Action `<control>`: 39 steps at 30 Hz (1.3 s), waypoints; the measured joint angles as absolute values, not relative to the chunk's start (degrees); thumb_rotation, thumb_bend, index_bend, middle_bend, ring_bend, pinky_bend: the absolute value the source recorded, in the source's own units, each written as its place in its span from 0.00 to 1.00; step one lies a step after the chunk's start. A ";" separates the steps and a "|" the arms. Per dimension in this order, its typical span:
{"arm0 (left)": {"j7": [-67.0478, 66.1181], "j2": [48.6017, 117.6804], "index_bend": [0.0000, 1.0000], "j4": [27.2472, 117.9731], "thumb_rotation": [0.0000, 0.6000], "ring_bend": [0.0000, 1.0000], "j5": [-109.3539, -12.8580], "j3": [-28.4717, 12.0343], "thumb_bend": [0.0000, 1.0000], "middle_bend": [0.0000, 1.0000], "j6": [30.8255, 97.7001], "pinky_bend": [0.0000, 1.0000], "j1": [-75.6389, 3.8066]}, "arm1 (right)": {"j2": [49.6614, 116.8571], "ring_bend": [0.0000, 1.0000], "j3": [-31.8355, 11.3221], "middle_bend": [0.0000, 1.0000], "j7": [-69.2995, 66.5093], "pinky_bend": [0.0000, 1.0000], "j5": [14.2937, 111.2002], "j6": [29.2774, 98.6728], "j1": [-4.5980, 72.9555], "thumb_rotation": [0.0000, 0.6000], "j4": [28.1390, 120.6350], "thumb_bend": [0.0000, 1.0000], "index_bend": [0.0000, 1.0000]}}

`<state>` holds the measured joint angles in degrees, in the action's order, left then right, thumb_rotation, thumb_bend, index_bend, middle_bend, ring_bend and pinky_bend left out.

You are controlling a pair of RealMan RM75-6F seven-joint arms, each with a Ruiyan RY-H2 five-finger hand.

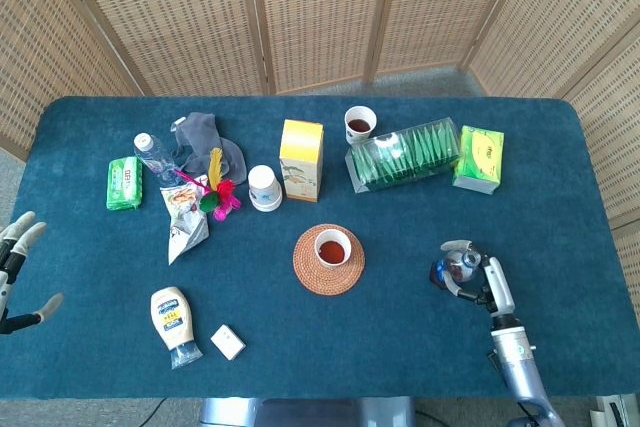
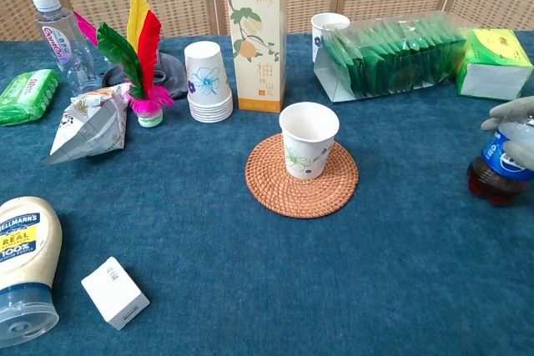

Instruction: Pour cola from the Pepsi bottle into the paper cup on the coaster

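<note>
Pepsi bottle (image 2: 503,172) gripped by right hand (image 1: 478,272), cut off at chest-view edge, left hand (image 1: 14,272) open

A tall yellow-and-white juice carton (image 2: 256,35) stands beside a stack of white paper cups (image 2: 207,82); a Hellmann's mayonnaise bottle (image 2: 23,266) lies near a small white box (image 2: 115,293).

Table (image 1: 400,347): deep teal
Coaster (image 2: 334,193): woven tan
Paper cup (image 2: 308,139): white, floral print
Pepsi bottle (image 2: 501,168): blue label, dark cola
</note>
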<state>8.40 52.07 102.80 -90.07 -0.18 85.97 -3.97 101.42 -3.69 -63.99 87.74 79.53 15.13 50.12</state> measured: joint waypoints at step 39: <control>18.73 49.27 0.00 100.79 1.00 0.00 -91.54 -0.27 0.29 0.00 88.81 0.00 -2.93 | 90.15 0.32 -6.80 0.39 -14.28 0.63 90.32 73.13 24.97 1.00 85.24 0.80 0.38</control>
<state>18.73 49.27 100.79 -91.54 -0.27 88.81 -2.93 90.15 -6.80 -14.28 90.32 73.13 24.97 85.24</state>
